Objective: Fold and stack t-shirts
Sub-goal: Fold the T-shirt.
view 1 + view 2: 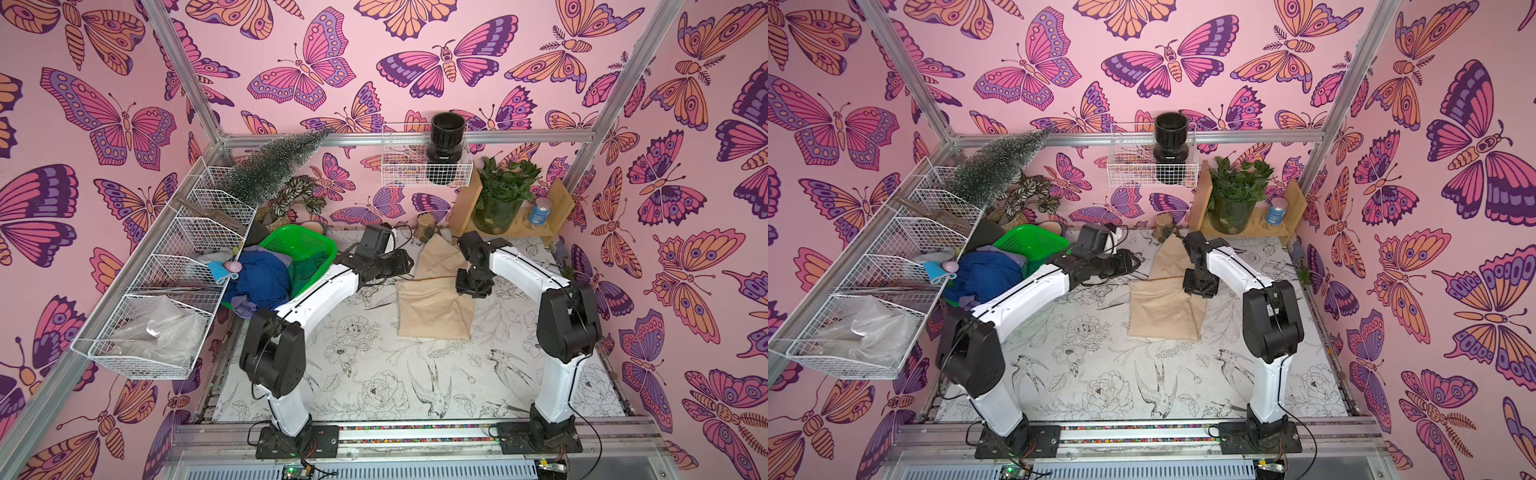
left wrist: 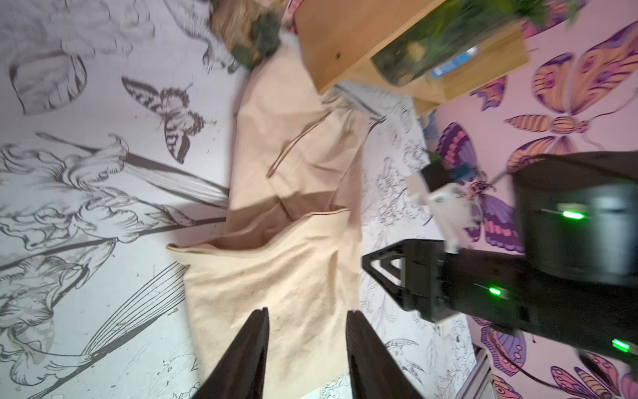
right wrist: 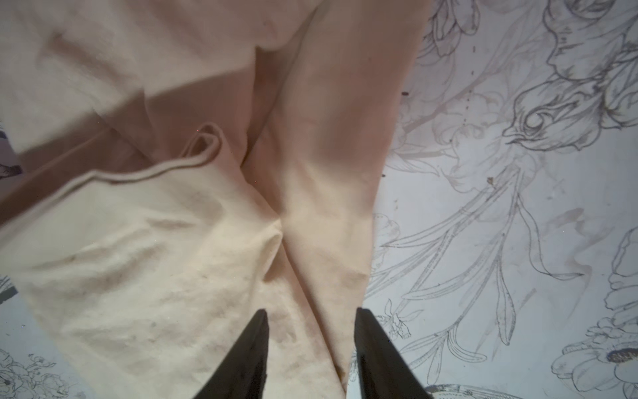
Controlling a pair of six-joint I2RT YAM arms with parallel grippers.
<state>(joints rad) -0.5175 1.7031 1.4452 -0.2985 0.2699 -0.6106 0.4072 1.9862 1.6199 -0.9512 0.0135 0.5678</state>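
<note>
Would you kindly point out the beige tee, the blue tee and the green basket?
beige tee (image 1: 432, 311): in a top view, near folded panel.
blue tee (image 1: 262, 278): in a top view, bunched middle.
green basket (image 1: 299, 243): in a top view, far inner wall.

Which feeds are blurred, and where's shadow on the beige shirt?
Left wrist view: wooden shelf and plant smeared by blur, beige shirt fairly crisp. Right wrist view: soft overall, shadow band along the shirt's hem. Both top views: sharp, evenly lit.
</note>
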